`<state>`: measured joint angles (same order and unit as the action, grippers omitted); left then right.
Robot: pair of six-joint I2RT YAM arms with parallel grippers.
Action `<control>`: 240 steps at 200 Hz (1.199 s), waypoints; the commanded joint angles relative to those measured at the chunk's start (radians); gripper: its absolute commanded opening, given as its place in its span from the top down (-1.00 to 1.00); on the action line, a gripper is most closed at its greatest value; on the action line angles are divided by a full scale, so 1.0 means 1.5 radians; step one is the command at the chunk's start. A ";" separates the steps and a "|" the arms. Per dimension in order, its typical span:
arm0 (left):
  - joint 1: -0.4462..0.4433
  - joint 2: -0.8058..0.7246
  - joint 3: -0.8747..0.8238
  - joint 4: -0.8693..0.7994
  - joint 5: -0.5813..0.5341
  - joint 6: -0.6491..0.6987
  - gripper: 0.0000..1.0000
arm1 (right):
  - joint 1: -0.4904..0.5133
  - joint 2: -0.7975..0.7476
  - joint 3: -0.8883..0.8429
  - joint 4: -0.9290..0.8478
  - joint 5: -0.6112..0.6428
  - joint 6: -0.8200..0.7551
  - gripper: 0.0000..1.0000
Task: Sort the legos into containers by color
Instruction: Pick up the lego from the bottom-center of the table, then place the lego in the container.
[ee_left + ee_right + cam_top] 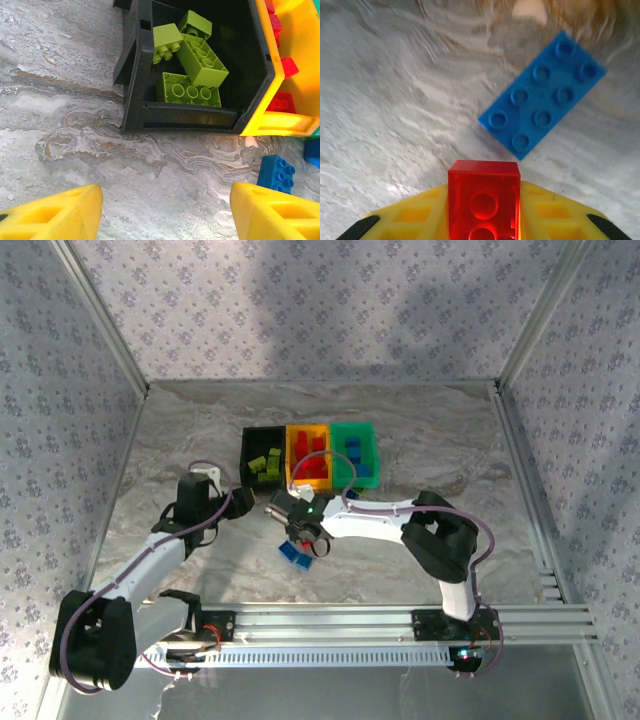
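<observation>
Overhead, we see a tabletop bearing a black bin, a yellow-orange bin and a green bin. Our left claw hangs spread near the black bin. Our right claw pinches a red brick, presumably for the yellow-orange bin, near a loose blue brick.

Left arm, right arm: white links, black joints, purple cables, yellow pincer fingers.

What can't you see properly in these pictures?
- Top view: blue bricks in the green bin, too small to count.
- Left wrist view: yellow bin and its red bricks, cut off by the right edge.
- Right wrist view: red brick in the right gripper, cut off by the bottom edge; pale spot at top, blurred.
</observation>
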<state>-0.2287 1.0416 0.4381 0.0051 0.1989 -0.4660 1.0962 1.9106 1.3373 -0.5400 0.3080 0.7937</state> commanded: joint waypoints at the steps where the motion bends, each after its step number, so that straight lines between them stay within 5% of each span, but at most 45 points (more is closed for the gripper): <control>1: 0.004 0.005 0.000 0.027 0.018 -0.007 -0.35 | -0.019 -0.040 0.058 -0.037 0.063 -0.063 0.35; 58: 0.003 0.017 -0.001 0.039 0.033 -0.015 -0.35 | -0.132 -0.064 0.118 0.000 0.024 -0.153 0.30; 124: 0.004 0.027 0.002 0.038 0.029 -0.009 -0.36 | -0.226 0.055 0.259 0.022 -0.049 -0.177 0.19; 158: 0.003 0.032 0.006 0.038 0.036 -0.009 -0.36 | -0.229 0.110 0.330 -0.019 -0.041 -0.190 -0.20; 240: 0.003 0.032 0.007 0.043 0.049 -0.018 -0.36 | -0.181 -0.055 0.079 0.038 0.022 -0.170 -0.25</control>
<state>-0.2287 1.0885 0.4381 0.0418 0.2440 -0.4843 0.7929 1.9514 1.5372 -0.4831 0.2741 0.5308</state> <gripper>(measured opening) 0.680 0.624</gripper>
